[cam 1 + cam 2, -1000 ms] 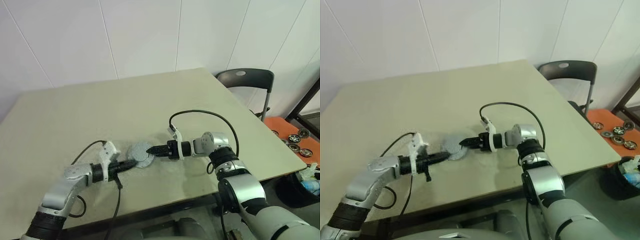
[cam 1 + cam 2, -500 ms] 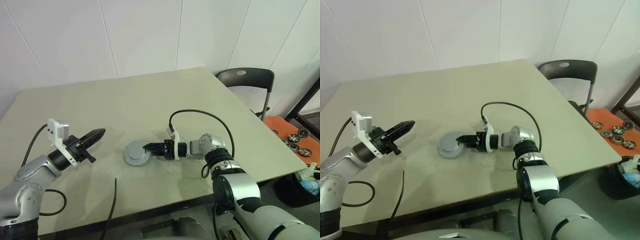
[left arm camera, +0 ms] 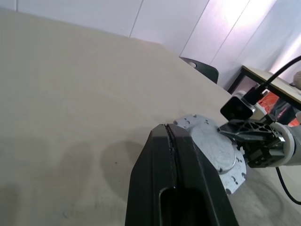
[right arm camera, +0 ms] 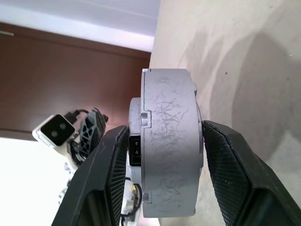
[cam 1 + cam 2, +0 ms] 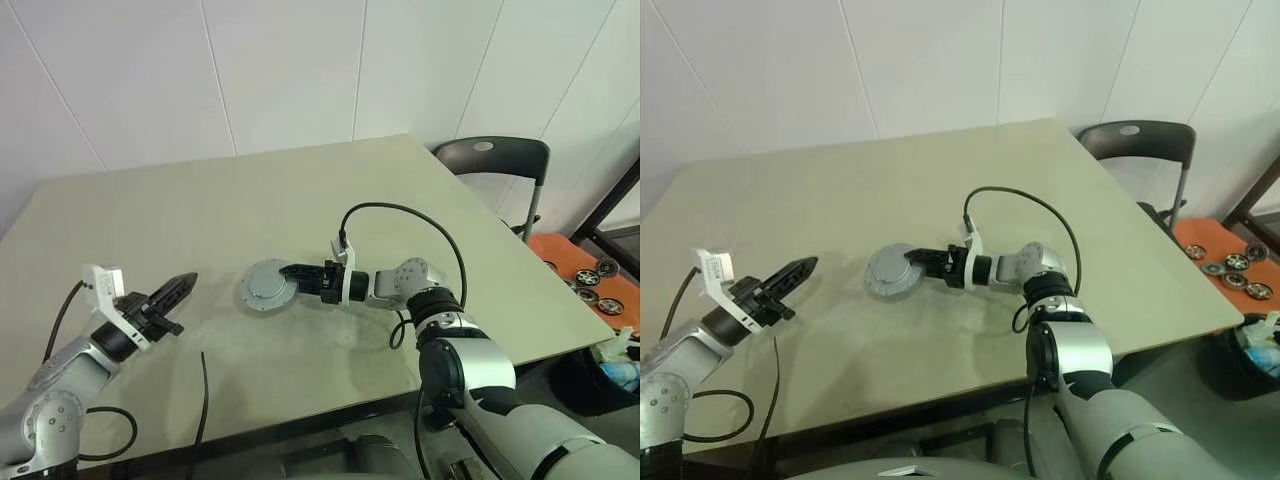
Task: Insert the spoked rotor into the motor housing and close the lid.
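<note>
My right hand (image 5: 290,273) clamps motor housing (image 5: 264,286) across top and bottom; rigid, heavy metal, smooth, may slip. Left hand (image 5: 180,287) clenched, empty.

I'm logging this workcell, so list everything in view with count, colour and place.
motor housing: one, silvery grey, lid on, mid-table, clamped between the right fingers.
table: one, pale beige, filling the foreground.
chair: one, dark grey, beyond the table's far right corner.
orange surface: one, at the right edge, carrying several small round parts.
cables: black, looping from each wrist.
left gripper: black, shut, empty, over the table's left.
right gripper: black, gripping the housing.
</note>
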Motion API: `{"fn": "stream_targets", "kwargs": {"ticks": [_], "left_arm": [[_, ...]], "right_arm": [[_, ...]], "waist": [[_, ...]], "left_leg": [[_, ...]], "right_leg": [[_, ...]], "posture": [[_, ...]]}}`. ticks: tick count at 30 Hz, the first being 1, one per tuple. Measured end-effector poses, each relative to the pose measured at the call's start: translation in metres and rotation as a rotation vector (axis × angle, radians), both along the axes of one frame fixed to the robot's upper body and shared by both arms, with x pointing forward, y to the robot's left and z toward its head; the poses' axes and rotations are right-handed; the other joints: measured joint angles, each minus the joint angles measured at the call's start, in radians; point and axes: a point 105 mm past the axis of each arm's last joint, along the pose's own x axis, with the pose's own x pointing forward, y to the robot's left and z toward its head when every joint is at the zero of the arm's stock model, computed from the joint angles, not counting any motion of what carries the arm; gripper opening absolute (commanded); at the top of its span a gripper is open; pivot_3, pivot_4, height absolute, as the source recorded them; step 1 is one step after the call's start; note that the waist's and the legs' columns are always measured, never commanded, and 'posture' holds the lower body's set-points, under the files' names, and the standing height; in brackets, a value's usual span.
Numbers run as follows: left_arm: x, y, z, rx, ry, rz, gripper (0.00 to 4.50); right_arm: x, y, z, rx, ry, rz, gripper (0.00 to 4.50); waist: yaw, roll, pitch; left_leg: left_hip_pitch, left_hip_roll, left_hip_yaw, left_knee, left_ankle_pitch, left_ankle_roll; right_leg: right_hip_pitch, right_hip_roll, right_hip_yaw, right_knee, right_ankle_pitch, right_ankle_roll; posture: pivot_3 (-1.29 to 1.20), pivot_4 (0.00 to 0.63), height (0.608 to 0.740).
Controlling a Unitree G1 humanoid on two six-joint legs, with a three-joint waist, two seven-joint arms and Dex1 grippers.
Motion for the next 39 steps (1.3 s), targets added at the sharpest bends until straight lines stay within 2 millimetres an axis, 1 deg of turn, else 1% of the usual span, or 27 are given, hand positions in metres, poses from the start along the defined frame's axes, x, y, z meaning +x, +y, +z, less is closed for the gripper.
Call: {"fn": "stream_targets", "kwargs": {"ticks": [2, 5, 7, 9, 10, 12, 13, 15, 23, 29, 31, 34, 37, 39], "left_arm": [[-0.002, -0.006, -0.007, -0.047, 0.018, -0.004, 0.0], [-0.003, -0.02, -0.016, -0.127, 0.046, -0.039, 0.0], [-0.005, -0.032, -0.018, -0.199, 0.052, -0.079, 0.0], [-0.008, -0.04, -0.018, -0.26, 0.044, -0.121, 0.0], [-0.007, -0.04, -0.018, -0.274, 0.044, -0.123, 0.18], [-0.002, -0.037, -0.022, -0.314, 0.05, -0.098, 0.59], [0.0, -0.037, -0.026, -0.34, 0.057, -0.083, 0.89], [0.003, -0.037, -0.031, -0.387, 0.068, -0.064, 1.58], [0.006, -0.031, -0.032, -0.432, 0.061, -0.039, 4.32], [0.007, -0.038, -0.036, -0.517, 0.082, -0.062, 4.32], [0.012, -0.047, -0.038, -0.602, 0.094, -0.075, 4.32], [0.02, -0.06, -0.037, -0.671, 0.11, -0.111, 4.32], [0.028, -0.063, -0.036, -0.704, 0.114, -0.111, 4.32], [0.031, -0.065, -0.037, -0.712, 0.12, -0.116, 4.32]], "right_arm": [[0.004, -0.002, 0.004, 0.015, 0.016, -0.023, 2.17], [0.011, -0.001, 0.019, 0.04, -0.01, -0.035, 2.17], [0.014, 0.002, 0.028, 0.063, -0.028, -0.035, 2.17], [0.015, 0.004, 0.032, 0.065, -0.035, -0.033, 2.17], [0.015, 0.004, 0.032, 0.064, -0.034, -0.034, 2.17], [0.016, 0.003, 0.031, 0.061, -0.033, -0.039, 2.17], [0.015, 0.004, 0.031, 0.062, -0.033, -0.038, 2.17], [0.016, 0.004, 0.031, 0.06, -0.033, -0.038, 2.17], [0.017, 0.003, 0.031, 0.055, -0.038, -0.047, 2.17], [0.018, 0.002, 0.03, 0.051, -0.042, -0.056, 2.17], [0.019, 0.002, 0.03, 0.049, -0.043, -0.057, 2.17], [0.019, 0.001, 0.029, 0.046, -0.041, -0.06, 2.17], [0.02, 0.001, 0.029, 0.045, -0.045, -0.064, 2.17], [0.02, -0.001, 0.029, 0.041, -0.047, -0.068, 2.17]], "waist": [[0.0, 0.0, 0.0], [0.0, 0.0, 0.0], [-0.001, -0.001, 0.0], [-0.001, -0.001, 0.0], [-0.001, -0.001, 0.0], [0.0, 0.0, 0.0], [0.0, -0.001, 0.0], [0.0, -0.001, 0.0], [0.0, -0.001, 0.0], [0.001, -0.001, 0.0], [0.002, -0.001, 0.0], [0.001, -0.001, 0.0], [0.0, -0.002, 0.0], [-0.001, -0.001, 0.0]], "left_leg": [[0.0, 0.0, 0.0, 0.0, 0.0, 0.0], [0.0, 0.0, 0.0, 0.0, 0.0, 0.0], [0.0, 0.0, 0.0, 0.0, 0.0, 0.0], [0.0, 0.0, 0.0, 0.0, 0.0, 0.0], [0.0, 0.0, 0.0, 0.0, 0.0, 0.0], [0.0, 0.0, 0.0, 0.001, 0.0, 0.0], [0.0, 0.0, 0.0, 0.001, 0.0, 0.0], [-0.001, 0.0, 0.0, 0.002, 0.0, 0.0], [-0.001, 0.0, 0.0, 0.002, 0.0, 0.0], [-0.001, -0.001, 0.0, 0.003, 0.0, 0.0], [-0.002, -0.001, 0.0, 0.006, 0.0, 0.0], [-0.003, -0.001, 0.0, 0.008, 0.0, 0.0], [-0.003, -0.001, 0.0, 0.009, 0.0, 0.0], [-0.003, -0.001, 0.0, 0.008, 0.0, 0.0]], "right_leg": [[0.0, 0.0, 0.0, 0.0, 0.0, 0.0], [0.0, 0.0, 0.0, 0.0, 0.0, 0.0], [0.0, 0.0, 0.0, 0.0, 0.0, 0.0], [0.0, 0.0, 0.0, 0.0, 0.0, 0.0], [0.0, 0.0, 0.0, 0.0, 0.0, 0.0], [0.0, 0.0, 0.0, 0.0, 0.0, 0.0], [0.0, 0.0, 0.0, 0.0, 0.0, 0.0], [0.0, 0.0, 0.0, 0.0, 0.0, 0.0], [0.0, 0.0, 0.0, 0.0, 0.0, 0.0], [0.001, 0.0, 0.001, 0.0, 0.0, 0.0], [0.001, 0.0, 0.0, 0.0, 0.0, 0.0], [0.001, 0.0, 0.0, 0.001, 0.0, 0.0], [0.001, 0.0, 0.0, 0.001, 0.001, -0.001], [0.001, 0.0, 0.0, 0.001, 0.001, -0.001]], "posture": [[0.0, 0.0, 0.74], [0.0, 0.0, 0.74], [0.0, 0.0, 0.74], [0.0, 0.0, 0.74], [0.0, 0.0, 0.74], [0.0, 0.0, 0.74], [0.0, 0.0, 0.74], [0.0, 0.0, 0.74], [0.0, 0.0, 0.74], [0.0, 0.0, 0.74], [0.0, 0.0, 0.74], [0.0, 0.0, 0.74], [0.0, 0.0, 0.74], [0.0, 0.0, 0.74]]}}
